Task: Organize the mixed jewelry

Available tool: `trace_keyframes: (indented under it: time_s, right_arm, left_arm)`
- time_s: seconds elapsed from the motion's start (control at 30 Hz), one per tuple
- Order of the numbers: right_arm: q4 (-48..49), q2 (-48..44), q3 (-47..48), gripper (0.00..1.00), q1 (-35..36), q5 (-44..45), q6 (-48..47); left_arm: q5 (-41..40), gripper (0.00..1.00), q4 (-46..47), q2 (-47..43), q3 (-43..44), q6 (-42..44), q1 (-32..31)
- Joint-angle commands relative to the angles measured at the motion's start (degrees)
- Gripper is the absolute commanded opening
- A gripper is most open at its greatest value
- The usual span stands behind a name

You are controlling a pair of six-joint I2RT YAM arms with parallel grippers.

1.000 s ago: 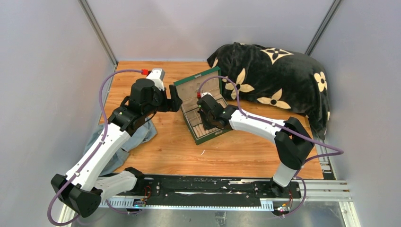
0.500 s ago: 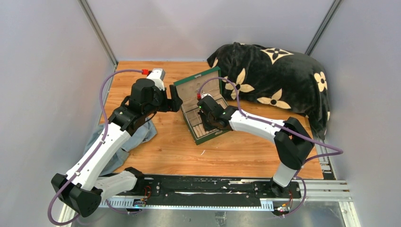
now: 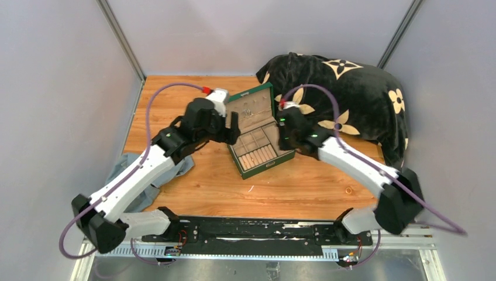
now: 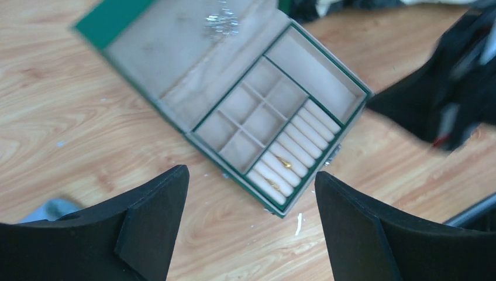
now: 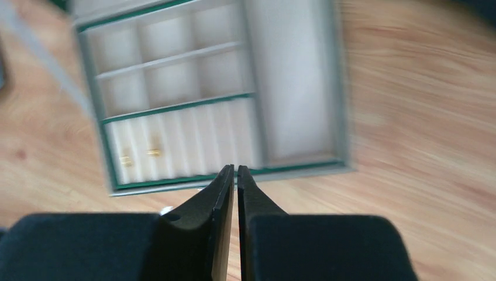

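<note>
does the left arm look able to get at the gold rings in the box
Likely yes: the green jewelry box is open, the small gold rings lie exposed in its ring rolls, the left end effector faces them open, and the right end effector sits aside.

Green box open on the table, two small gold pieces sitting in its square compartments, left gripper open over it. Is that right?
One detail is off. The gold pieces sit in the padded roll slots, not the square compartments, which look empty; the left wrist view shows it. The green box is open and the left gripper is open over it.
</note>
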Motion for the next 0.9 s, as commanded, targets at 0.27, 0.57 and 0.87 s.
trace_keyframes:
  time_s: [0.27,0.57,0.87]
  right_arm:
    - [-24.56,-32.6,-23.86,0.31,-36.42,-0.42,7.75]
    - [-29.4,-27.6,-20.99,0.42,-47.39,-0.76,9.22]
    - [-28.38,-21.3,-20.38,0.42,-57.72,-5.8,8.06]
  left_arm:
    - [-1.12,0.84,-2.53,22.26,10.49,3.48,-22.6]
    - [-3.23,0.87,1.68,22.17,4.53,5.91,-27.55]
    - [-10.25,0.89,4.64,20.17,0.94,11.13,-27.48]
